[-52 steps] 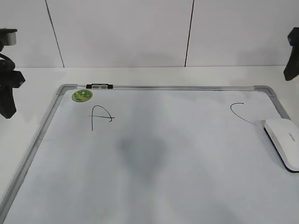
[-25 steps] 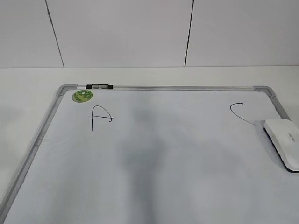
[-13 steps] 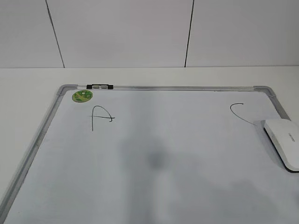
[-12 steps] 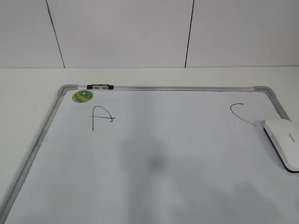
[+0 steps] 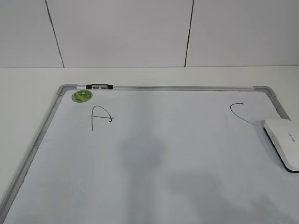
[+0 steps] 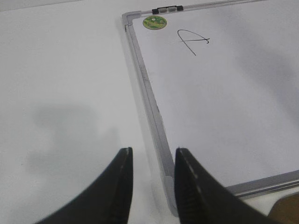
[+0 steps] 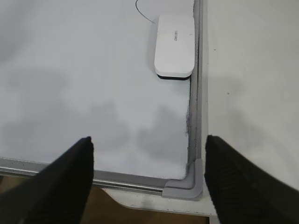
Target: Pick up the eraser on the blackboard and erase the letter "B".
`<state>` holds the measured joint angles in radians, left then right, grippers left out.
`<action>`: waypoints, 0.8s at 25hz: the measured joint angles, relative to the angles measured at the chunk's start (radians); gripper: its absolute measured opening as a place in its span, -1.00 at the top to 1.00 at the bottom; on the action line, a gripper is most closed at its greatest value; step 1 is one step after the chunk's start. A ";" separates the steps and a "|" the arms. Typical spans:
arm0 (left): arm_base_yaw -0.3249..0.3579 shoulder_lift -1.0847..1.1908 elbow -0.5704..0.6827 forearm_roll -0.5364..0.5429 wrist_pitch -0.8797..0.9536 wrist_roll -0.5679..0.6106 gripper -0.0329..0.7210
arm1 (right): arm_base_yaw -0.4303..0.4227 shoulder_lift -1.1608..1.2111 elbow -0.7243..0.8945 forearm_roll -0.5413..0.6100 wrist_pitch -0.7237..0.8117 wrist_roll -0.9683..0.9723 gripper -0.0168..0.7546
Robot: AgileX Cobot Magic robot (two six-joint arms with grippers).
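Lengthwise, the eraser (image 7: pixel 174 44) lies along the blackboard (image 7: pixel 198 93) frame

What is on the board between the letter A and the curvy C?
Nothing: in the exterior view the blackboard is bare between the A and the C, apart from faint shadows.

Left hand (image 6: pixel 150 186): two matte black, tapered curved fingers. Right hand (image 7: pixel 147 179): two broad black fingers with finely ribbed texture.
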<state>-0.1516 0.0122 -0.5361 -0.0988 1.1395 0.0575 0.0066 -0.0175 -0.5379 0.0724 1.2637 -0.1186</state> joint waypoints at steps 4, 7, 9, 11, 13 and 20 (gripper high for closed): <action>0.000 0.000 0.011 0.002 -0.023 0.000 0.29 | 0.000 0.000 0.009 -0.002 -0.040 0.000 -0.53; 0.000 0.000 0.011 0.002 -0.025 0.000 0.29 | 0.000 0.000 0.035 -0.015 -0.089 0.000 -0.53; 0.000 0.000 0.011 0.002 -0.025 0.000 0.29 | 0.000 0.000 0.040 -0.021 -0.096 0.000 -0.53; 0.000 0.000 0.011 0.002 -0.025 0.000 0.29 | 0.000 0.000 0.040 -0.022 -0.098 0.000 -0.53; 0.000 0.000 0.011 0.002 -0.025 0.000 0.29 | 0.000 0.000 0.040 -0.023 -0.098 0.000 -0.53; 0.000 0.000 0.013 0.002 -0.030 0.000 0.29 | 0.000 0.000 0.040 -0.025 -0.102 0.002 -0.53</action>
<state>-0.1516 0.0122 -0.5228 -0.0969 1.1096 0.0575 0.0066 -0.0175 -0.4980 0.0474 1.1619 -0.1168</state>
